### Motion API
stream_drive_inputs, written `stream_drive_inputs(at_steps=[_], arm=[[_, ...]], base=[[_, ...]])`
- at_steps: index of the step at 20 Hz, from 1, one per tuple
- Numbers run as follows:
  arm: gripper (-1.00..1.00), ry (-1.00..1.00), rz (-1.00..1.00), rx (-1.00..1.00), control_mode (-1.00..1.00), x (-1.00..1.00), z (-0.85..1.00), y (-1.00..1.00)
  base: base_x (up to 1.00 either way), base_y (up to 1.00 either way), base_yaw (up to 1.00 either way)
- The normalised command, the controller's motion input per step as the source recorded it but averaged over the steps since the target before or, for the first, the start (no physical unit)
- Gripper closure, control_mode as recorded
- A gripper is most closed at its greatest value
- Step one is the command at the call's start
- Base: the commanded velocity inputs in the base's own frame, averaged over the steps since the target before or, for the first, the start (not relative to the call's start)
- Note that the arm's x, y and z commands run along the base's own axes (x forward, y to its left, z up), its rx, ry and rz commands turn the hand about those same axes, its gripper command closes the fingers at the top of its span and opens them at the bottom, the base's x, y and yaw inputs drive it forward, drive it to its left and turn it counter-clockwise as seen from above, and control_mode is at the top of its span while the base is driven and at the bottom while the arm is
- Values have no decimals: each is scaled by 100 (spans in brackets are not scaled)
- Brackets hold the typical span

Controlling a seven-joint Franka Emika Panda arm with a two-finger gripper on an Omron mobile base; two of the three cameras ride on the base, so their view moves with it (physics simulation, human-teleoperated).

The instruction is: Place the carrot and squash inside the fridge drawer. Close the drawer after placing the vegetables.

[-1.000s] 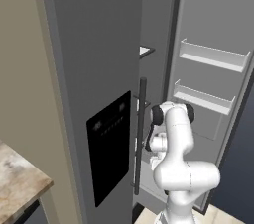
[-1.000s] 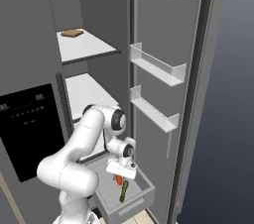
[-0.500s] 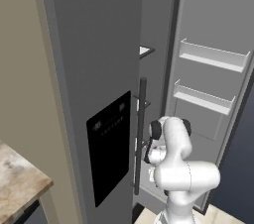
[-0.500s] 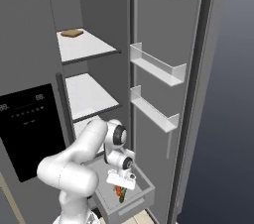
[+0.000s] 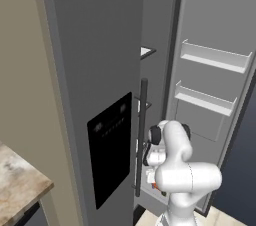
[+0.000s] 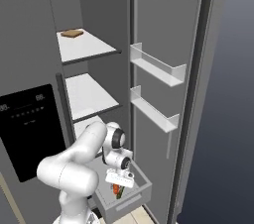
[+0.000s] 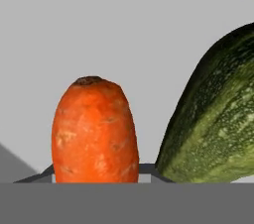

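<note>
I have the white arm folded low in front of the dark grey fridge (image 6: 30,74), whose right door (image 6: 168,69) stands swung wide. In the right base view the two-finger gripper (image 6: 117,186) points down into the wide, shallow light-grey fridge drawer (image 6: 130,203), which is pulled out at about five o'clock from the arm's elbow. The small bright orange tapered carrot (image 6: 115,189) shows directly under the hand, inside the drawer, with the small dark green mottled squash (image 6: 120,193) just beside it at its four o'clock. In the hand view the carrot (image 7: 94,131) stands upright at about seven o'clock of centre, its blunt top up and its lower end cut off by the bottom edge; the squash (image 7: 218,119) leans at four o'clock, near the carrot. The jaws look narrowly set around the carrot, yet the fingertips themselves are hidden, so I cannot tell for sure that they grip it. Up at eleven o'clock in the right base view, a flat brown item (image 6: 72,33) lies on the top white shelf (image 6: 92,47). In the left base view the arm hides the hand beside the black dispenser panel (image 5: 110,147).
</note>
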Motion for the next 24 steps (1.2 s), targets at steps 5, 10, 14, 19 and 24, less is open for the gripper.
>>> stream_drive_inputs(at_steps=[5,10,14,19,24], arm=[[-100,0,0,0,-100,-28,-65,-14],[-100,0,-5,0,-100,-7,-12,10],[-100,-7,-6,0,-100,-25,42,15],[-100,-25,-9,0,-100,-61,75,0],[-100,-15,-15,0,-100,-88,59,0]], base=[[0,0,0],[0,0,0],[0,0,0],[0,0,0],[0,0,0]])
